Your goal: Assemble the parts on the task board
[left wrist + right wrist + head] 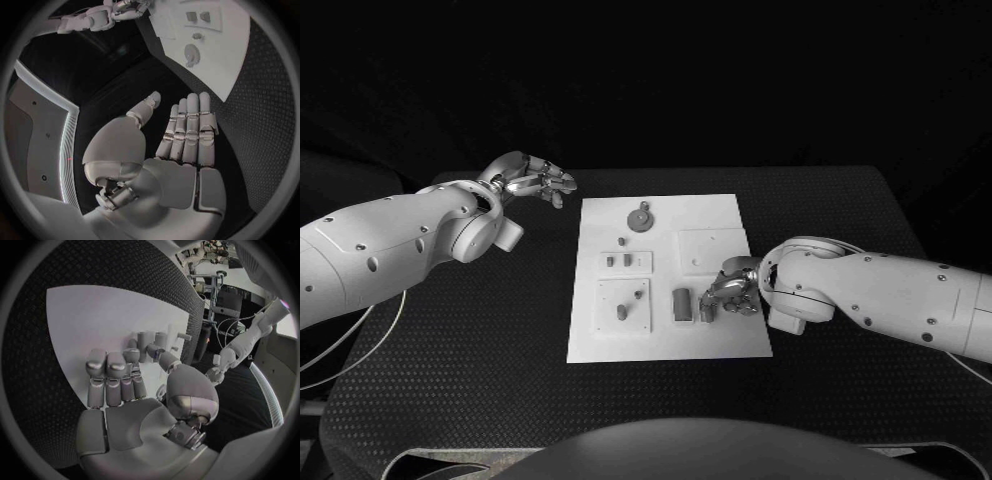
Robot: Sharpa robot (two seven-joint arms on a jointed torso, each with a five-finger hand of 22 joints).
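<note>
Head view: the task board (718, 215), a white plate, lies at table centre with its long axis running 12 to 6 o'clock. Grey parts sit on it: a round part (642, 217) with a stem pointing toward 12, two small parts (626, 260) near the middle, an upright block (682, 304) toward 6. Bare black table (473, 360) surrounds all the board's edges. The left hand (534, 180) hangs off the board's 10 o'clock corner, fingers apart, holding nothing. The right hand (734, 286) rests over the board's 4 o'clock edge, fingers curled; whether it grips a part cannot be told.

Left wrist view: left hand (181, 135) flat, fingers straight and together, empty; board (231, 60) beyond the fingertips.

Right wrist view: right hand (125, 380) with fingers bent over the board (81, 320); upright parts (153, 342) at the fingertips, contact unclear.
</note>
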